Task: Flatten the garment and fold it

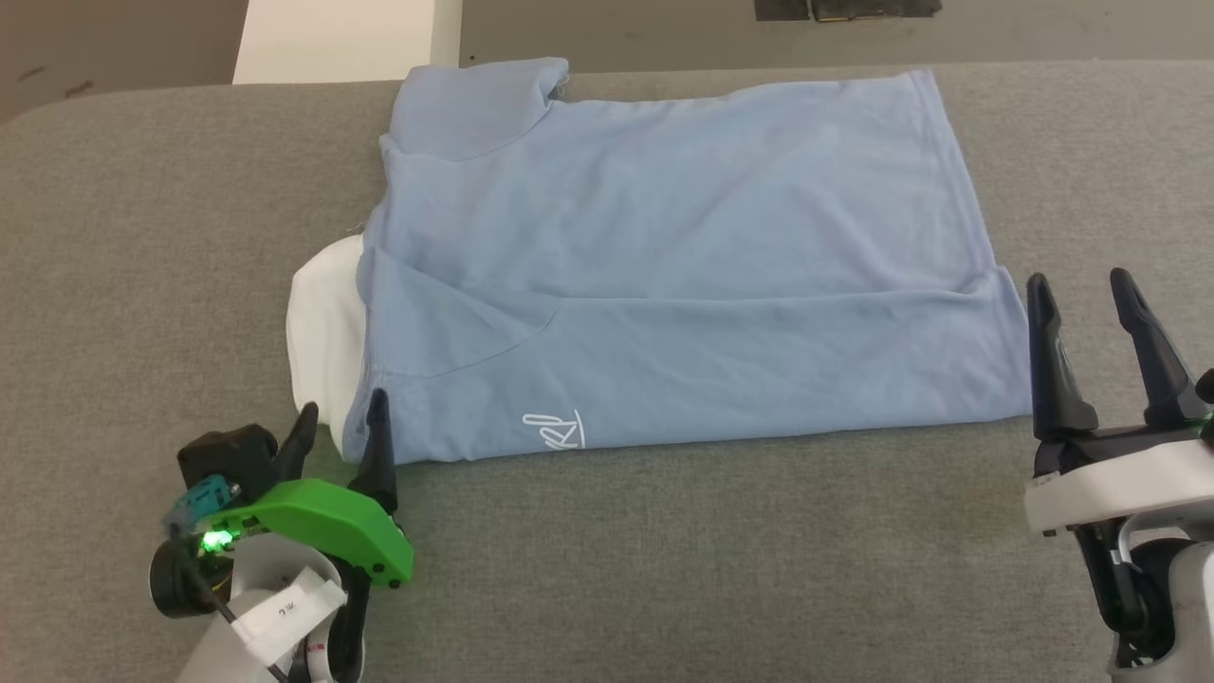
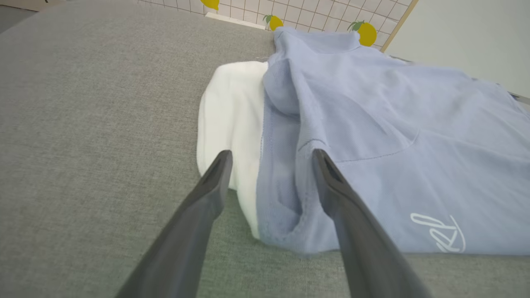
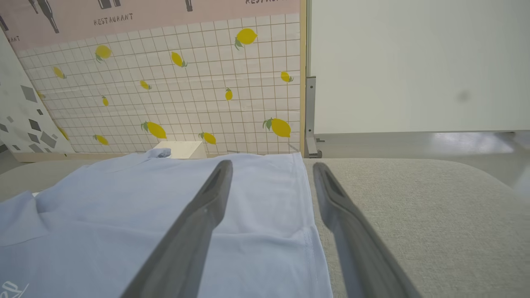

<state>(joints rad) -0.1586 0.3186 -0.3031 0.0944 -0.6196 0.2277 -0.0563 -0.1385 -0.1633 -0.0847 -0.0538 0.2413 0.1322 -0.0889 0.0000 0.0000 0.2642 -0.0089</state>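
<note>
— Start with the head view. Where is the garment?

— Spread across the middle of the grey table, light blue, its lower strip doubled over the rest. A white panel pokes out at its left edge, and the white logo sits on its bottom edge.

— And the arms?

— The left gripper is at the lower left, fingers parted and holding nothing, their tips right at the shirt's lower left corner. Whether they touch the cloth I cannot tell. The right gripper is at the right edge with its jaws wide apart and nothing in them, just beside the shirt's lower right corner.

— The left wrist view?

— The two dark fingers rise from the bottom, spread wide. The left one lies over the bare table with its tip over the white panel; the right one crosses the rumpled blue corner. The logo is at the lower right.

— The right wrist view?

— Fingers parted again. The left one lies over the blue cloth, the right one over the bare table, and the shirt's stitched side edge runs between them. Behind it all stands a tiled wall printed with lemons.
</note>
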